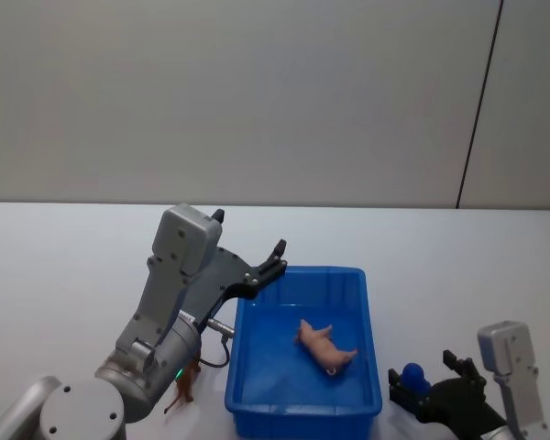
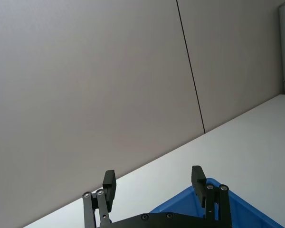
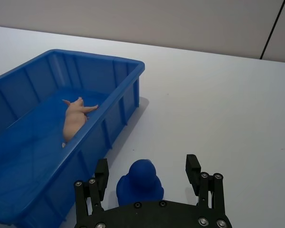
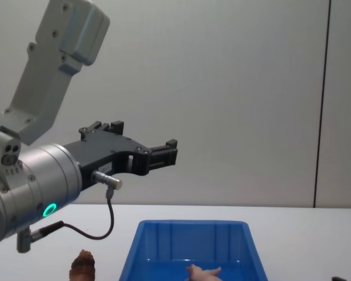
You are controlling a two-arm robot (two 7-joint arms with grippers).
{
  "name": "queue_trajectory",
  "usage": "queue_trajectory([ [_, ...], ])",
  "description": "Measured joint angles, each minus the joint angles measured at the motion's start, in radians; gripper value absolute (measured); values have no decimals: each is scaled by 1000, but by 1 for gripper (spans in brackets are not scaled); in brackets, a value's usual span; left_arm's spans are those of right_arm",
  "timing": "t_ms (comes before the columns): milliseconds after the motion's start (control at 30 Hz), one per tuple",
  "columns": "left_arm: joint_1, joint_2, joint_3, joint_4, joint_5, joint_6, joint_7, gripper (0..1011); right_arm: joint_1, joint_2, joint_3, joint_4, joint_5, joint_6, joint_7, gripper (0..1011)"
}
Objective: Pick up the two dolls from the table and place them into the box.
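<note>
Pink doll point(image 1: 325, 346): lies on its side on the floor of the box point(image 1: 302, 271), near the middle. We count this half of the task as done.
Brown figure point(image 1: 183, 390): on the counter point(image 1: 73, 275), outside the box and just beside its left wall. We judge the blue figure the one left to move.
Left pincer point(image 2: 153, 183): released and empty, held high over the box's far left corner and aimed forward toward the wall. We read this as a clear height at which to wait; the brown figure lies on this arm's side of the box.
Right pincer point(image 3: 147, 164): released, low over the counter to the right of the box. Its fingers point(image 3: 192, 166) stand either side of a blue figure point(image 3: 140, 183) without touching it. We take this arm to be moving to grasp the figure.
Blue figure: a rounded, duck-like shape on the counter near the box's right wall. It is the other doll, so we expect it to go into the box.
Hidden: the left forearm covers part of the brown figure in the head view, and the chest view cuts it off at the lower edge. We therefore cannot tell how its limbs lie.
Hard to make out: which end of the pink doll is its head, and the blue figure's front, which is turned away from the right wrist camera.
</note>
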Motion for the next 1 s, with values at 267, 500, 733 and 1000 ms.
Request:
queue_trajectory([
  [267,0,0,0,0,0,0,0,1001,32,-20,-9,70,-13,-27,29,984],
  [500,0,0,0,0,0,0,0,1001,51,-31,-15,110,-21,-43,42,806],
  [733,0,0,0,0,0,0,0,1001,60,-39,-18,133,-27,-56,43,560],
  [1000,0,0,0,0,0,0,0,1001,61,-41,-19,137,-33,-65,36,322],
])
